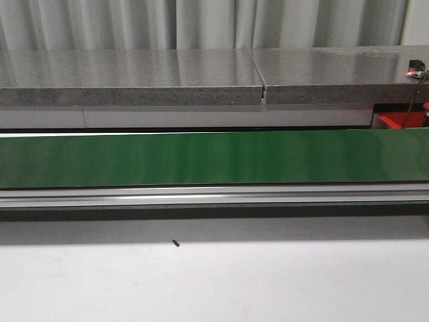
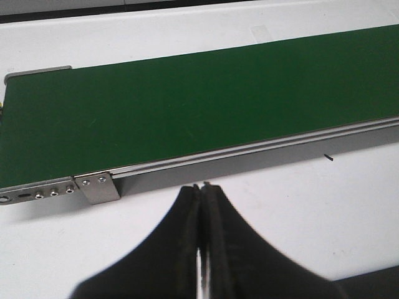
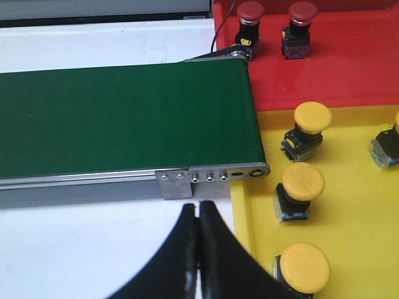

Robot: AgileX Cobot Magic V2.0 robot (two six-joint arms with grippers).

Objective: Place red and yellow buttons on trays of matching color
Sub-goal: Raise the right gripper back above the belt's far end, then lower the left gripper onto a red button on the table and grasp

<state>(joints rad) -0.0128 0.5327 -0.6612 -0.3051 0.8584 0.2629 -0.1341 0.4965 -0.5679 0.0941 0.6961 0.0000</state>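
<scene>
In the right wrist view, two red buttons (image 3: 251, 18) (image 3: 301, 20) stand on a red tray (image 3: 349, 62). Beside it, a yellow tray (image 3: 361, 205) holds several yellow buttons (image 3: 301, 187). My right gripper (image 3: 198, 204) is shut on nothing over the white table, close to the yellow tray's rim and the belt's end. My left gripper (image 2: 201, 185) is also shut and empty, just in front of the other end of the green conveyor belt (image 2: 187, 106). The front view shows only a corner of the red tray (image 1: 392, 121) and neither gripper.
The green belt (image 1: 214, 157) runs across the table with nothing on it, inside an aluminium frame (image 1: 214, 196). A grey stone-like ledge (image 1: 201, 80) lies behind it, with a small circuit board (image 1: 417, 69) glowing red at its right end. A black speck (image 1: 175, 243) lies on the white table.
</scene>
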